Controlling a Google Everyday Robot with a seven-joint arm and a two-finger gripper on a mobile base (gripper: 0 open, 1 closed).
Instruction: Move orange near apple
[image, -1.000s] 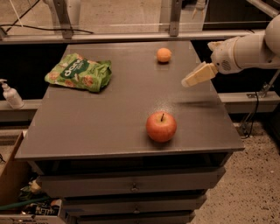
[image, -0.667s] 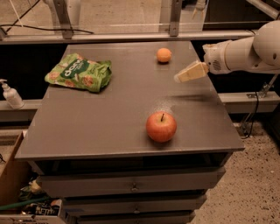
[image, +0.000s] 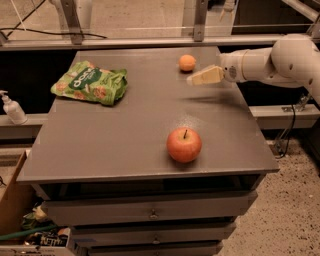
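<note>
orange (image: 187, 63): one, small and round, sits in the upper middle of the frame on the grey table (image: 115, 135), close to the table's far edge. the gripper (image: 195, 80) hangs just right of it and a little lower in the frame, its cream tip pointing left. it is near the fruit but apart from it and has hold of nothing; whether it is open or closed i cannot tell. the white arm (image: 280, 60) comes in from the upper right, over the table's right edge. one apple (image: 184, 144), red with a dark stem, stands near the front edge, well apart from the orange and almost straight down the frame from it. bare tabletop lies between the two fruits and all around the apple. one green snack bag (image: 90, 82) lies at upper left, near the left edge. one pump bottle (image: 12, 107) stands off the table at far left. drawers (image: 150, 214) sit under the top.
</note>
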